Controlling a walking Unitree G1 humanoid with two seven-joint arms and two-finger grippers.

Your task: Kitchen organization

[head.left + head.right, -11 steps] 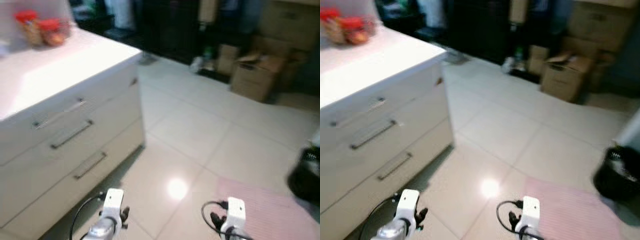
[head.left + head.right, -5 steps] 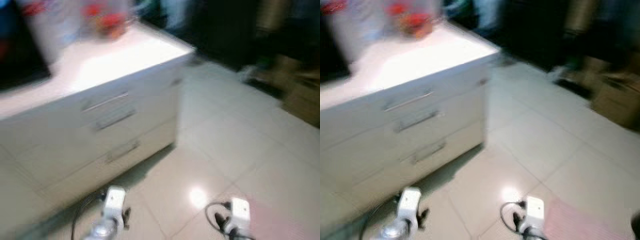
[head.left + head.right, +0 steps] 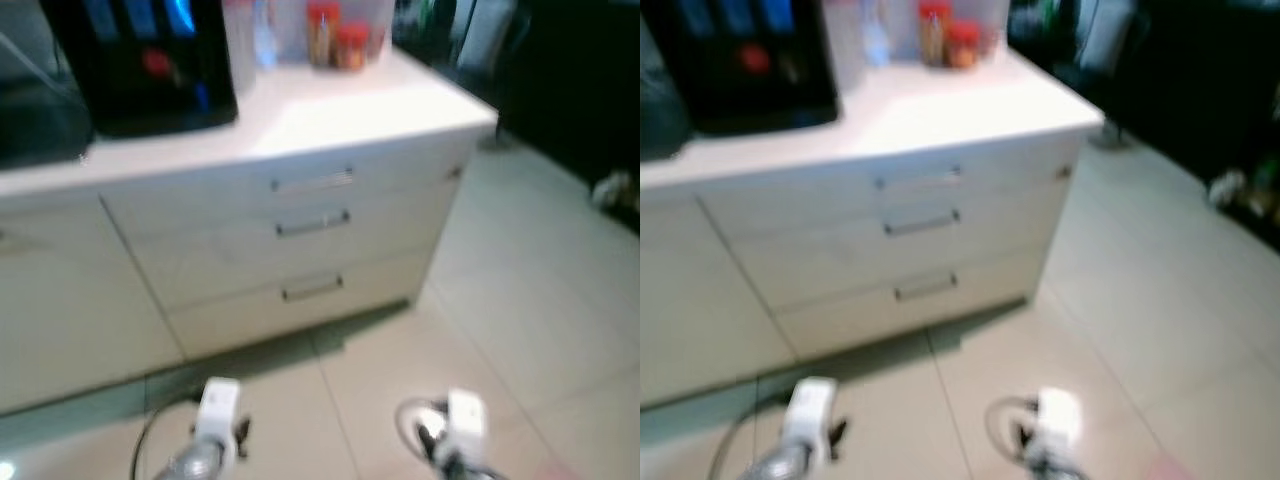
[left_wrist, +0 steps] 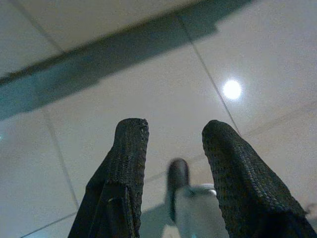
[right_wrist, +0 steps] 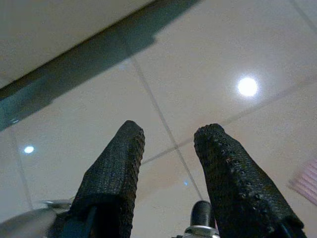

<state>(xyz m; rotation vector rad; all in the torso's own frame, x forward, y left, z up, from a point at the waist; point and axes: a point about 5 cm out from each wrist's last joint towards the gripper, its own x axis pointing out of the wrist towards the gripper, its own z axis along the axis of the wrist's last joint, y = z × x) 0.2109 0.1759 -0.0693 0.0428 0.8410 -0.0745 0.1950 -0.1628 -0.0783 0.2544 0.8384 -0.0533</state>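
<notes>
Approach stage: our left gripper (image 4: 171, 163) and right gripper (image 5: 166, 163) hang low over the floor tiles (image 3: 520, 300), fingers spread, empty. Red-lidded jars (image 3: 337, 35) stand at the counter's (image 3: 330, 110) back, beside a black appliance (image 3: 140, 60). We should square up to the drawers (image 3: 312, 222) and halt before reaching.

A white kitchen counter (image 3: 330, 115) stands ahead, with three stacked drawers (image 3: 312, 225) in its front. On top, a black appliance (image 3: 140, 60) sits left of two red-lidded jars (image 3: 335, 35) (blurred). Pale tiled floor (image 3: 540, 290) stretches to the counter's right.
</notes>
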